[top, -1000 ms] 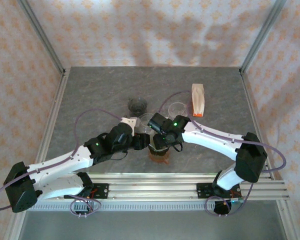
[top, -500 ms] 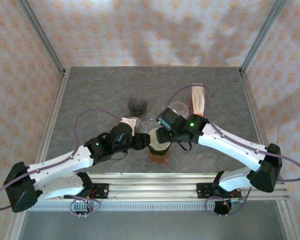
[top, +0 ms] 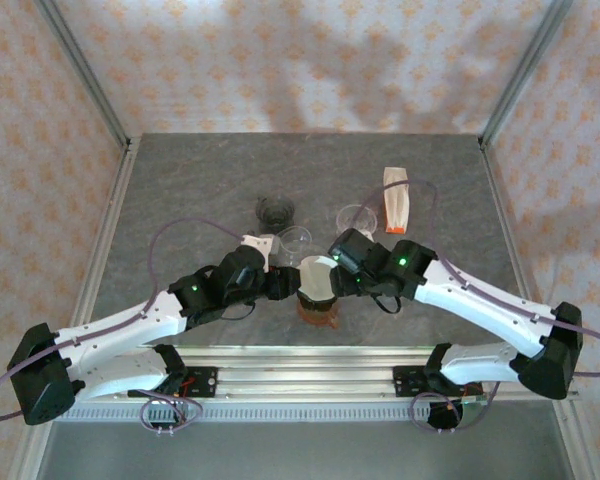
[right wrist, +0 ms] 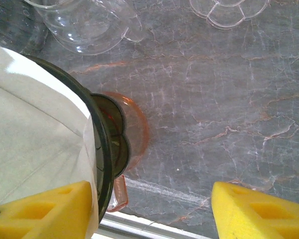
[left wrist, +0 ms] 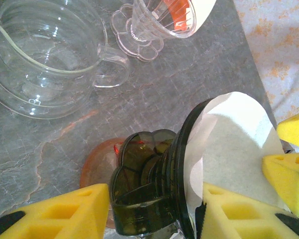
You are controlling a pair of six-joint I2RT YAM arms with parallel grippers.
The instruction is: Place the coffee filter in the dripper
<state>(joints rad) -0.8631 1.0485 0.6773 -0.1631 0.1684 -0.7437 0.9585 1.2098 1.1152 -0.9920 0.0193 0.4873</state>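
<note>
One white paper filter [left wrist: 234, 144], cone-shaped and faintly fibrous, lies in the mouth of one smoky, translucent dripper [left wrist: 144, 174] with a scalloped base, lower middle of the left wrist view. The left gripper [left wrist: 142, 211] clenches the dripper between yellow foam pads. The right gripper [right wrist: 152, 209] stands spread, grasping nothing, with one pad beside the filter. Under the dripper is one pink cup [right wrist: 139, 129]. At upper left is one clear glass jug [left wrist: 45, 55]. The print on one orange-and-white packet [top: 397, 198] is too small to read.

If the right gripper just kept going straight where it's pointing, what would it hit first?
Most likely the bare grey table, just beside the orange cup. The right gripper stands open with nothing in between. Depth is hard to judge.
</note>
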